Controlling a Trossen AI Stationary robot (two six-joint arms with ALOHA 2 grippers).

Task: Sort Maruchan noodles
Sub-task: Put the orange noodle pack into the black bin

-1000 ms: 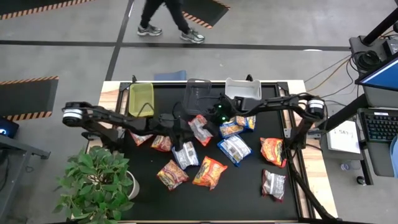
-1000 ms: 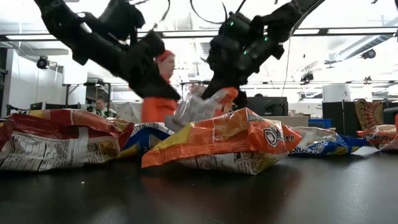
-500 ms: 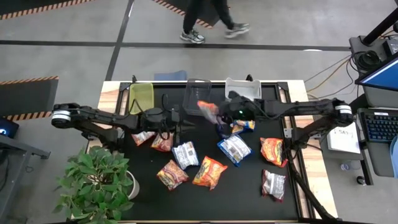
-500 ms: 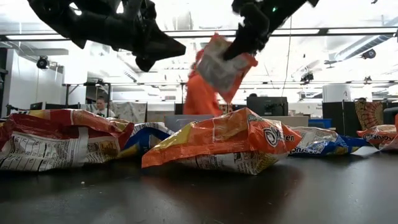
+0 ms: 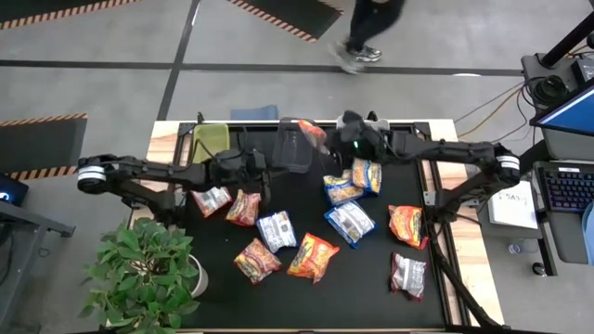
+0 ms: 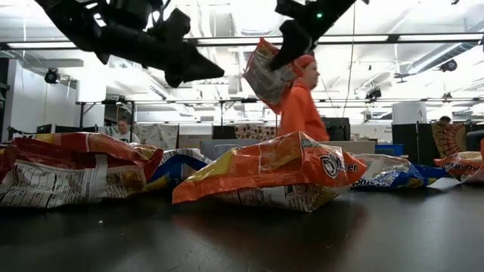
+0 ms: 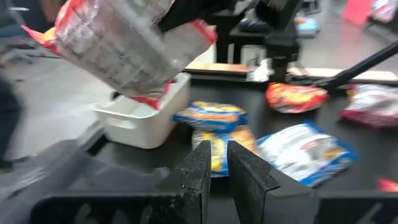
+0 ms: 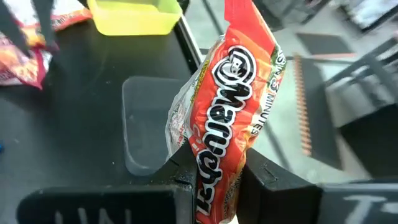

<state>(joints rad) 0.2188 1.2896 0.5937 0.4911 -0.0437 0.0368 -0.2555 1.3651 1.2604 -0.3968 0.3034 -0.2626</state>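
Observation:
My right gripper is raised over the clear plastic bin at the table's far edge and is shut on an orange-red Maruchan noodle packet, which the low view shows too. My left gripper hovers shut, with nothing in it, just left of the clear bin, above the table. Several more packets lie flat on the black tabletop: blue-and-yellow ones, white-and-red ones and orange-red ones. My right gripper pinches one end of the orange-red packet between its two fingers, which slant down from the table's right side. The packet is lifted clear and hangs tilted below the fingers, above the clear bin.
A yellow-green bin stands left of the clear bin, and a white bin right of it, under my right arm. A potted plant sits at the table's near left corner. A person in orange walks behind the table.
My right gripper has risen with the orange-red packet, lifting it clear of the table, rolled its wrist, and carried it toward the far edge over the clear bin. My left gripper has risen and drawn toward the far edge, still shut.

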